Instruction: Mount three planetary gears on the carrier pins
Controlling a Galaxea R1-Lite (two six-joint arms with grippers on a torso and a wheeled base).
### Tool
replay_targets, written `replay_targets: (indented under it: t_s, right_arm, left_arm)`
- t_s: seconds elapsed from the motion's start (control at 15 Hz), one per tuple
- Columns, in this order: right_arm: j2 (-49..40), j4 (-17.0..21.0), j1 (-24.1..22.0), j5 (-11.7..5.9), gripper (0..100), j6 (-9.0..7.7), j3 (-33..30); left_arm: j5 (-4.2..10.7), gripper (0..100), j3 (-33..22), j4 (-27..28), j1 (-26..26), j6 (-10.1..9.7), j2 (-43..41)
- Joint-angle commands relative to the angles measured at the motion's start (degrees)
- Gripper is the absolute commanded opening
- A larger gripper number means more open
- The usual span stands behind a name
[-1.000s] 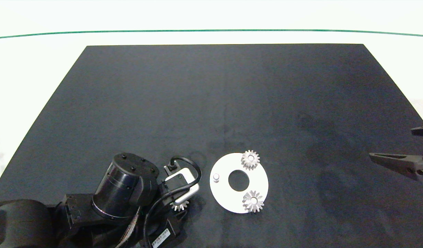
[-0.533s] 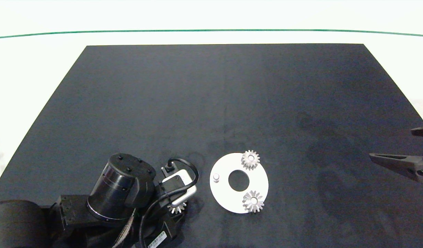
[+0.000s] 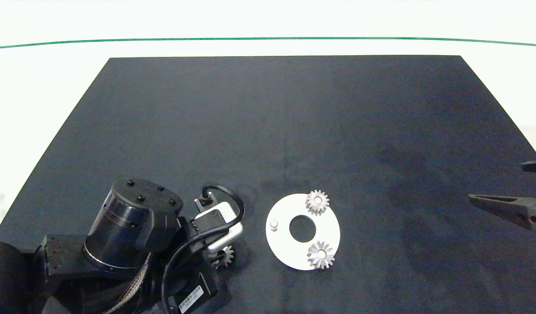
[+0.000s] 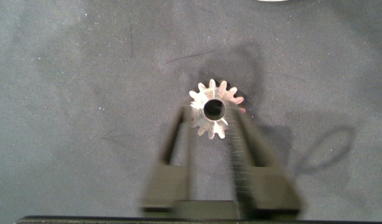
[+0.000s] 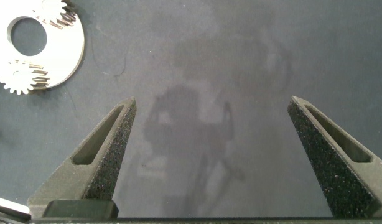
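Gripping the third gear (image 4: pixel 214 110) between its fingers just beside the white disc (image 3: pixel 333 237), the left gripper (image 4: pixel 212 121) has one bare pin (image 3: pixel 273 224) left to fill; two gears (image 3: pixel 317 202) already sit seated, while the right gripper (image 5: pixel 209 155) waits wide apart, well away.

Looks like a robotics lab bench. Just a plain black mat (image 3: pixel 285 131) laid on a white tabletop (image 3: pixel 41 87), edged far off by a green line (image 3: pixel 268 39).
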Motion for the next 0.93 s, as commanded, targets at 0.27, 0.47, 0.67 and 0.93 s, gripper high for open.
replay_targets:
  t_s: [0.27, 0.47, 0.67, 0.93]
  right_arm:
    - [-0.1, 0.16, 0.03, -0.04, 100, -0.1, 0.18]
    - [-0.1, 0.16, 0.03, -0.04, 100, -0.1, 0.45]
    - [0.08, 0.16, 0.03, -0.04, 100, -0.1, 0.45]
    - [0.16, 0.16, 0.03, -0.04, 100, -0.1, 0.45]
  left_arm:
    - [0.1, 1, 0.56, -0.14, 0.09, -0.08, -0.73]
    - [0.1, 100, 1.26, -0.05, 0.0, -0.17, -0.73]
    - [0.1, 100, 1.08, -0.05, 0.09, -0.17, -0.9]
    - [0.1, 100, 1.26, -0.14, 0.09, -0.34, -1.08]
